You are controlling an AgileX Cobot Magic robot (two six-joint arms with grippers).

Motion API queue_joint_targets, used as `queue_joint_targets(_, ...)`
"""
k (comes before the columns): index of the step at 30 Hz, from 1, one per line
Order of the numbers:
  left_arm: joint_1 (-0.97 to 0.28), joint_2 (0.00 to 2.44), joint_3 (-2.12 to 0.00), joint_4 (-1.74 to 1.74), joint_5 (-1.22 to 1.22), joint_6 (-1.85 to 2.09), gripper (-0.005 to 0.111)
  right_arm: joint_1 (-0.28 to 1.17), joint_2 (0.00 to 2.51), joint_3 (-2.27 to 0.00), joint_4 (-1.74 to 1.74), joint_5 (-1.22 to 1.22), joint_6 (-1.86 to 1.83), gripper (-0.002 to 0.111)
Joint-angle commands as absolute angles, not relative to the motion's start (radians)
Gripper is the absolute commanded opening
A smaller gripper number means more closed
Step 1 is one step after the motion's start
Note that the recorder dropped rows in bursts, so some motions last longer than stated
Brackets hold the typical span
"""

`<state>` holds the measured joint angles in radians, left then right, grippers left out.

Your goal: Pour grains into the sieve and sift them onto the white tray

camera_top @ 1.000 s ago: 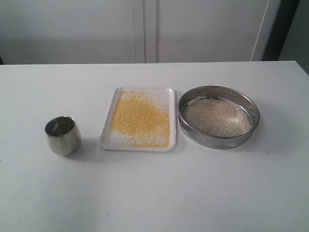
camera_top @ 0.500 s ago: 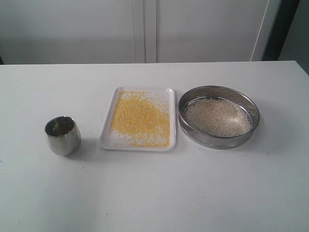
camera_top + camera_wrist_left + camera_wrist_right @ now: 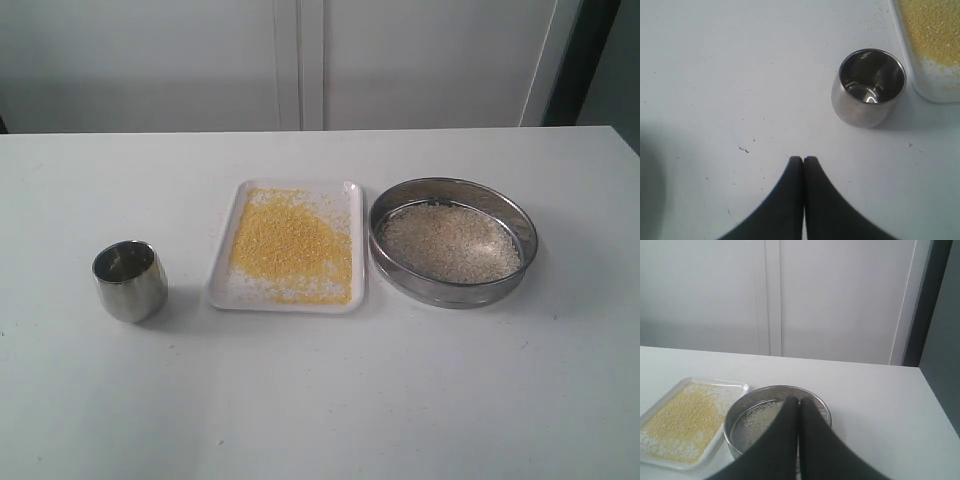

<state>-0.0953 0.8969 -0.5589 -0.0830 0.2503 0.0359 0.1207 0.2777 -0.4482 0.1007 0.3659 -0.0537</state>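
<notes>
The white tray [image 3: 225,290] lies mid-table with golden-yellow grains [image 3: 292,243] spread over it. Right of it on the table stands the sieve [image 3: 452,289], holding off-white grains [image 3: 450,242] on its mesh. Neither gripper shows in the exterior view. In the left wrist view my left gripper [image 3: 803,159] is shut and empty above bare table, apart from the small steel cup [image 3: 868,88], with the tray's corner [image 3: 935,87] beyond. In the right wrist view my right gripper [image 3: 799,400] is shut and empty, raised in front of the sieve [image 3: 737,415], the tray [image 3: 715,385] beside it.
The empty steel cup [image 3: 130,281] stands left of the tray. A few stray grains [image 3: 875,22] lie on the table near the tray. White cabinet doors [image 3: 300,60] rise behind the table's far edge.
</notes>
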Motion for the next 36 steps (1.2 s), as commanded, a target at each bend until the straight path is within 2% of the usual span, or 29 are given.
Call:
queue_joint_targets(1,-0.103,0.889,-0.551,-0.086,0.254,0.035,0.000,0.121,0.193,-0.363,0.088,0.357,-0.047,0.000)
queue_joint_targets(10,-0.103,0.889,-0.551,-0.086,0.254,0.035,0.000,0.121,0.012,-0.150,0.068,0.356,-0.047,0.000)
queue_joint_targets(20,-0.103,0.889,-0.551,-0.086,0.254,0.035,0.000,0.121,0.000,-0.024,0.048,0.287,-0.047,0.000)
queue_joint_targets(29,-0.103,0.889,-0.551,-0.086,0.254,0.035,0.000,0.121,0.000,0.000,0.024,0.257,-0.047,0.000)
queue_joint_targets(36,-0.103,0.889,-0.551,-0.086,0.254,0.035,0.000,0.121,0.000,0.000,0.008,0.324,-0.047,0.000)
